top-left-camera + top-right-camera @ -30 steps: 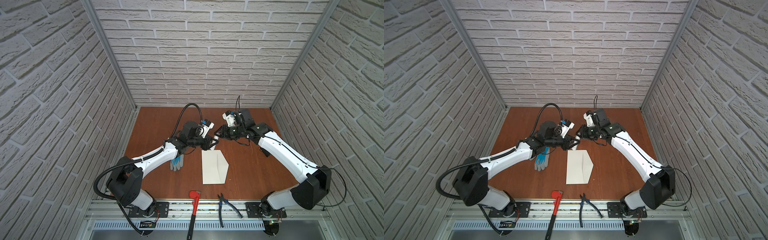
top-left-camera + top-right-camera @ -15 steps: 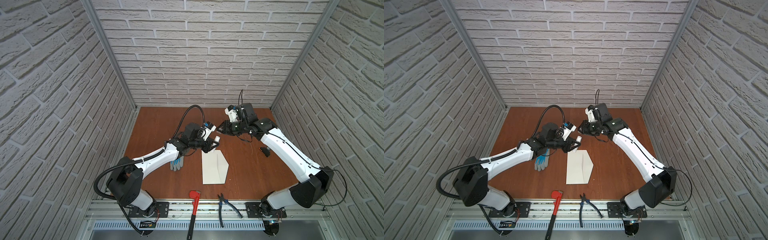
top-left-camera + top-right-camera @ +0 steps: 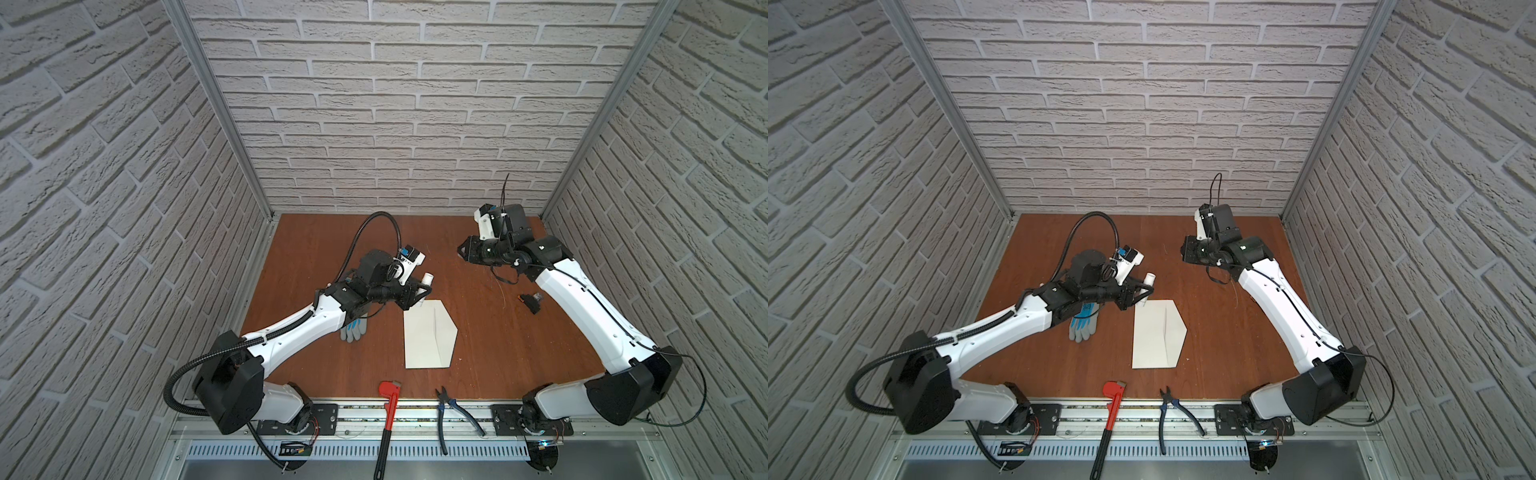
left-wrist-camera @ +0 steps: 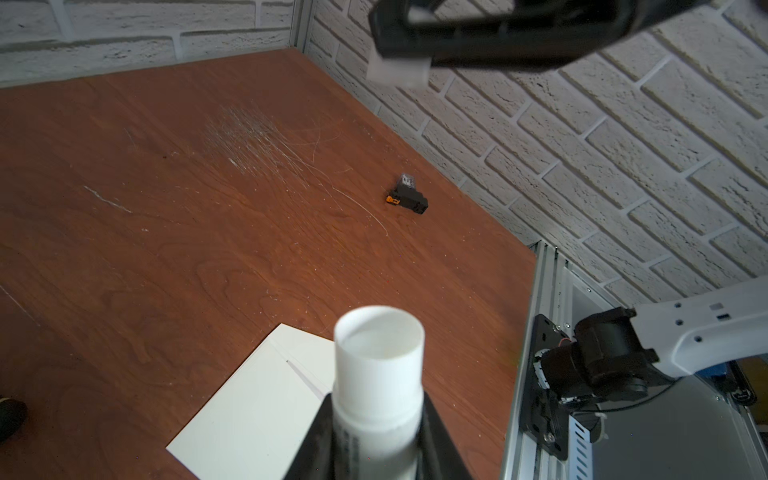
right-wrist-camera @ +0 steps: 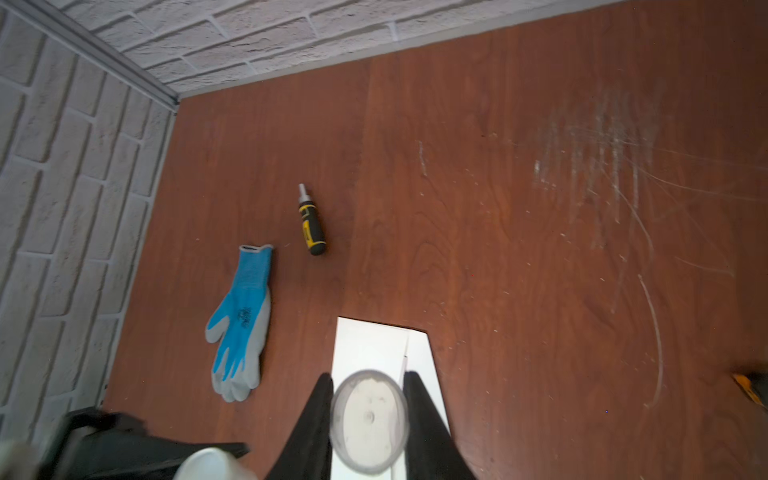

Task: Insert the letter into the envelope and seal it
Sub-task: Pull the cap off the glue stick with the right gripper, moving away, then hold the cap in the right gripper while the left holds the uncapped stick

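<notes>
Tube (image 4: 379, 357) in left hand (image 4: 376, 424), probably cap (image 5: 369, 428) in right hand (image 5: 368, 382)

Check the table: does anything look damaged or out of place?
Yes. Pale scratches scar the table towards the back, and the wrench and pliers overhang its front edge onto the rail.

The scratched brown tabletop (image 3: 490, 353) carries the envelope (image 3: 426, 336) flat near its middle. A glove (image 3: 353, 330) lies beside it, a screwdriver (image 5: 311, 226) near the cuff, and a black part (image 3: 531, 301) well apart. A wrench (image 3: 388, 399) and pliers (image 3: 446, 401) cross the front edge.
</notes>
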You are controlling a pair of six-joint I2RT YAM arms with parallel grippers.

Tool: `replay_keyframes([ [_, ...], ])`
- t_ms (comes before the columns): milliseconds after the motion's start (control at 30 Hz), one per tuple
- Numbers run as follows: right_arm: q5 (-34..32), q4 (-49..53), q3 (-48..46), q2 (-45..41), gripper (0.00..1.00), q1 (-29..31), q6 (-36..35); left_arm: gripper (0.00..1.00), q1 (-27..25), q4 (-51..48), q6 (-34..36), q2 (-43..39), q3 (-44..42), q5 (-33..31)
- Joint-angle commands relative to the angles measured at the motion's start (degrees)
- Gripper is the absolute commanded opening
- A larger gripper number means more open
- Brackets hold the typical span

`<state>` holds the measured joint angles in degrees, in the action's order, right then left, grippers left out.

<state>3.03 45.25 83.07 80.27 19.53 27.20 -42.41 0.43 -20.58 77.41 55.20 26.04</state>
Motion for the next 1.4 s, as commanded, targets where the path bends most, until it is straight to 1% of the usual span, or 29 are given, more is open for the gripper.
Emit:
replay_keyframes([
  [0, -7.6, -4.4, -7.5, -2.2, 0.06, 0.1, 0.6, 0.0, 0.0, 5.9, 0.5, -3.8, -2.4, -1.5],
  [133, -12.9, -11.0, -16.2, -2.1, 0.06, -0.1, 2.5, 0.0, -0.5, 7.8, -0.5, -6.6, -3.7, -2.7],
  [267, -14.3, -15.0, -19.8, 1.4, 0.06, 0.0, 4.5, 0.0, -1.3, 9.0, -1.0, -8.8, -4.9, -4.8],
  [500, -15.8, -18.6, -19.0, 11.3, 0.06, -0.1, 6.5, 0.0, -3.2, 12.1, -2.0, -10.5, -7.2, -7.3],
  [667, -18.3, -21.5, -18.0, 16.2, 0.06, -0.1, 8.2, 0.0, -3.9, 12.9, -2.0, -10.3, -7.5, -7.8],
  [900, -23.3, -24.5, -17.8, 19.7, 0.07, -0.1, 9.7, 0.0, -3.9, 14.4, -1.5, -9.3, -7.4, -7.2],
  [1000, -24.4, -26.5, -18.3, 20.9, 0.07, -0.1, 10.3, 0.0, -3.9, 15.2, -1.6, -8.4, -7.2, -6.7],
  [1200, -24.7, -31.7, -19.1, 24.1, 0.08, -0.4, 11.5, 0.0, -3.9, 17.1, -1.9, -7.2, -7.4, -5.9],
  [1367, -24.4, -32.8, -18.6, 26.4, 0.1, -0.6, 12.3, 0.0, -3.7, 19.1, -2.3, -6.3, -7.8, -5.9],
])
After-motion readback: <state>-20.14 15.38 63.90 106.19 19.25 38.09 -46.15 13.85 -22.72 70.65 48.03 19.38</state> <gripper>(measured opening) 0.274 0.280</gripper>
